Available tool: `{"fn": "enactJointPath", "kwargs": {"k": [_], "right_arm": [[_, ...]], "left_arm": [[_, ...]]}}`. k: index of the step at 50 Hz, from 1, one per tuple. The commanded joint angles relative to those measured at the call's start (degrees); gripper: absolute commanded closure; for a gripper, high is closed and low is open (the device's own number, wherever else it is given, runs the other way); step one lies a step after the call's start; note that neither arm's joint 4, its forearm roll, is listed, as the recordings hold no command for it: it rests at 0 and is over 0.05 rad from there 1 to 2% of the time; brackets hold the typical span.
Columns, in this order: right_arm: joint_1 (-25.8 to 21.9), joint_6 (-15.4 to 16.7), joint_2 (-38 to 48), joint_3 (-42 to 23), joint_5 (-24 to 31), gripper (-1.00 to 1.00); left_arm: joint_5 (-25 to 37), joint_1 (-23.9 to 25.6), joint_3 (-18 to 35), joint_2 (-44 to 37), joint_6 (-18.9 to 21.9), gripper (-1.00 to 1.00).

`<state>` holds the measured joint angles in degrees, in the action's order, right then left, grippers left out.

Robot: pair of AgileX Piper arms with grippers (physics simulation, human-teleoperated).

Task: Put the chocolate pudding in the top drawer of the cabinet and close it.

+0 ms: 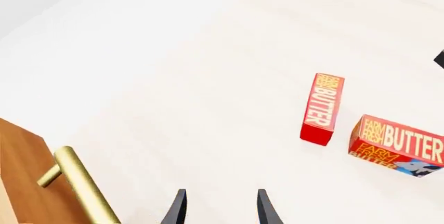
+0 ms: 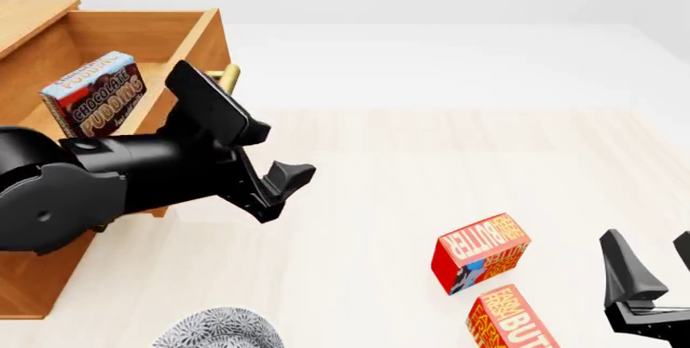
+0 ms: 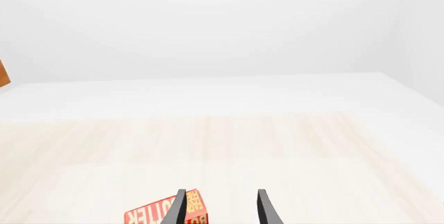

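The chocolate pudding [image 2: 95, 94], a small box with a blue band and brown lettered face, lies tilted inside the top drawer [image 2: 199, 41] of the orange-brown cabinet [image 2: 27, 283]. That drawer is pulled out, and its brass handle [image 2: 229, 76] [image 1: 80, 187] shows just behind my left arm. My left gripper [image 2: 284, 188] [image 1: 220, 208] is open and holds nothing; it hovers above the table just to the right of the drawer front [image 1: 21, 172]. At the near right, my right gripper [image 2: 655, 266] [image 3: 220, 208] is also open and holds nothing.
Two red-orange butter boxes [image 2: 482, 251] [image 2: 512, 320] lie on the table left of my right gripper; both also show in the left wrist view [image 1: 323, 108] [image 1: 396, 143]. A grey patterned dish [image 2: 216, 330] sits at the near edge by the cabinet.
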<state>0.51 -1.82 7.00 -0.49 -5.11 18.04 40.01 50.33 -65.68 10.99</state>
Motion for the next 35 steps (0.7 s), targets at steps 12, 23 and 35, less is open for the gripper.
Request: {"fn": "enactJointPath", "kwargs": {"k": [12,23,35], "right_arm": [[0.0,0.0,-0.46,-0.02,0.48,-1.0],[-0.01,0.01,0.24,-0.01,-0.23,-1.0],[-0.01,0.01,1.09,0.02,-1.1,-1.0]], "left_arm": [[-2.63,-3.3,-4.72,-4.16,-5.5,-1.0],[-3.74,-6.27,-7.16,-3.79,-4.64,-1.0],[-3.26,-6.49,-5.72,-5.54,-7.71,-1.0]]}}
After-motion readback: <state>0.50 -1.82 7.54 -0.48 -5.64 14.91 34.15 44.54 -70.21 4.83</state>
